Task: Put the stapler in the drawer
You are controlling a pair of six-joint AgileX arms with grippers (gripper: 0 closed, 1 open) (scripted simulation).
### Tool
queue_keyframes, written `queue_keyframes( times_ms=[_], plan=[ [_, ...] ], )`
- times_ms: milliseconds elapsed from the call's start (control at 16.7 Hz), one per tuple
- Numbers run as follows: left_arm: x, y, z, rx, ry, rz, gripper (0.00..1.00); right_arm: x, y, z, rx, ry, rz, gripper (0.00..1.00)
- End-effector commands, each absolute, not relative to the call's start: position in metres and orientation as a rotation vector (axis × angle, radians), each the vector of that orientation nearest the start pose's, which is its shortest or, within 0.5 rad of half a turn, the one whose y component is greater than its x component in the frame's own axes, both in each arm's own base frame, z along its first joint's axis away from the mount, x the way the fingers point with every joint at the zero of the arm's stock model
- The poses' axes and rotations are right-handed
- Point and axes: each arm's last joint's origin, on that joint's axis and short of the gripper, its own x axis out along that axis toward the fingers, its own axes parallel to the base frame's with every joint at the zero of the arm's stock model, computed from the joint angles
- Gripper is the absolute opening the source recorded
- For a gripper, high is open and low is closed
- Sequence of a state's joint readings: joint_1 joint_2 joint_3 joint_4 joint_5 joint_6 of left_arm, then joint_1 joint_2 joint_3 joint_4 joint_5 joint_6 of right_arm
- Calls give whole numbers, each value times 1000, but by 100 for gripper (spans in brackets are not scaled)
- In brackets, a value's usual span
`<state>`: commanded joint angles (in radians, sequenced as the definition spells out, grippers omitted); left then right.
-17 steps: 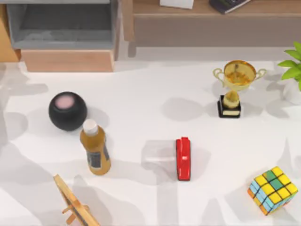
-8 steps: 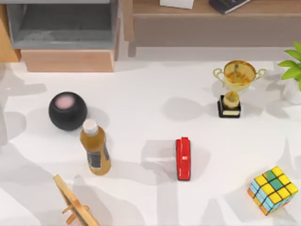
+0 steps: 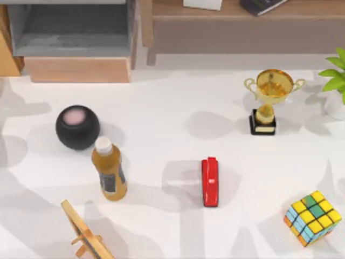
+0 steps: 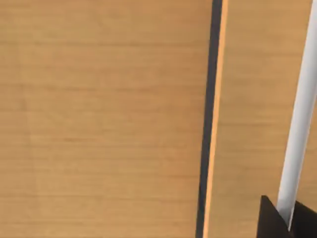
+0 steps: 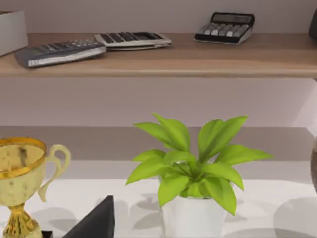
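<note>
The red stapler point(image 3: 210, 182) lies flat on the white table, a little right of the middle, its long side running front to back. At the back left the drawer point(image 3: 70, 27) stands pulled out, showing its grey inside behind a light tan front panel point(image 3: 78, 69). The left wrist view looks close at a tan wooden surface point(image 4: 99, 119) with a dark seam, and a dark piece of my left gripper point(image 4: 277, 223) sits at the corner. A dark piece of my right gripper point(image 5: 96, 220) pokes into the right wrist view, near the plant.
A black ball point(image 3: 77, 127) and an amber bottle point(image 3: 109, 170) stand left of the stapler, with a wooden stand point(image 3: 83, 234) at the front. A gold trophy point(image 3: 268, 97), potted plant point(image 3: 337, 81) and coloured cube point(image 3: 312, 217) occupy the right. A brown shelf point(image 3: 242, 16) runs along the back.
Shadows near the table's left edge have shifted a little. The stapler and the other things lie where they were.
</note>
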<state>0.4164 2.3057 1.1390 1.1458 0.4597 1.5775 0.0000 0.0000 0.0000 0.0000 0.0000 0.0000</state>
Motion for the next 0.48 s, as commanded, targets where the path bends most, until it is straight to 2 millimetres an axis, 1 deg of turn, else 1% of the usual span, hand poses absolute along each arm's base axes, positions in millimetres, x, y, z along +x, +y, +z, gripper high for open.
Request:
queue_keyframes(
  times_ms=[240,300,360,480],
  plan=[
    [379,173,88,1553,7,-34,0,106,-1,160,0,0,0,100],
    [373,173,89,1555,4,-30,0,106,-1,160,0,0,0,100],
    [369,173,90,1557,2,-28,0,106,-1,160,0,0,0,100],
    [368,173,90,1558,1,-27,0,106,-1,160,0,0,0,100]
  ],
)
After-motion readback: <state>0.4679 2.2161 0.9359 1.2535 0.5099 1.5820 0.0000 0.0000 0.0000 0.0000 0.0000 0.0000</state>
